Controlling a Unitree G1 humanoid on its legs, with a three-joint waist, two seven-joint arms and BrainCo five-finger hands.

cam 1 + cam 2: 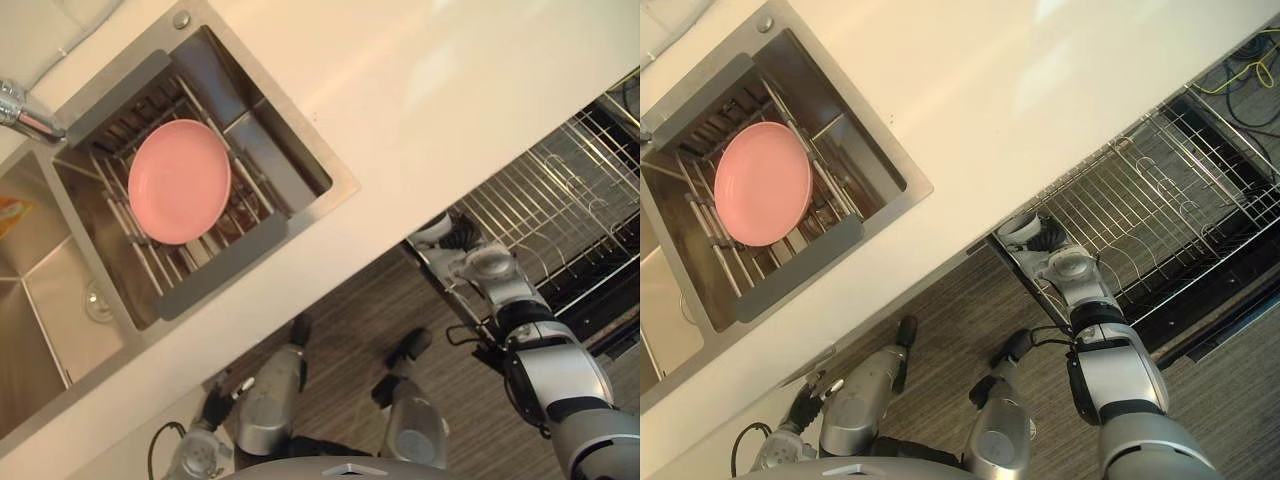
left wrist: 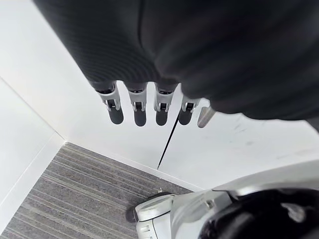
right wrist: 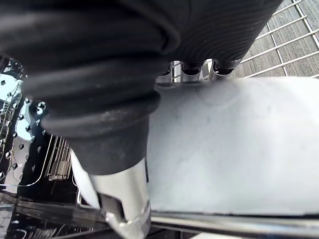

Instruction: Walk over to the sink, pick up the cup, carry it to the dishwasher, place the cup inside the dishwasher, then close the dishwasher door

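Note:
The white cup (image 1: 1017,226) is at the near corner of the dishwasher's pulled-out wire rack (image 1: 1160,200), just below the counter's edge. My right hand (image 1: 1048,241) is opening around the cup. In the right wrist view the cup's white wall (image 3: 234,144) sits between the fingers (image 3: 192,67) and the thumb (image 3: 122,199), with the rack's wires behind. Whether the cup rests on the rack I cannot tell. My left hand (image 1: 208,408) hangs low by the counter's front, and its fingers (image 2: 139,112) are straight and hold nothing.
A steel sink (image 1: 300,140) in the pale counter (image 1: 450,90) holds a pink plate (image 1: 180,180) on a drain rack. A tap (image 1: 20,112) stands at the sink's far left. Grey striped floor (image 1: 350,320) lies below the counter.

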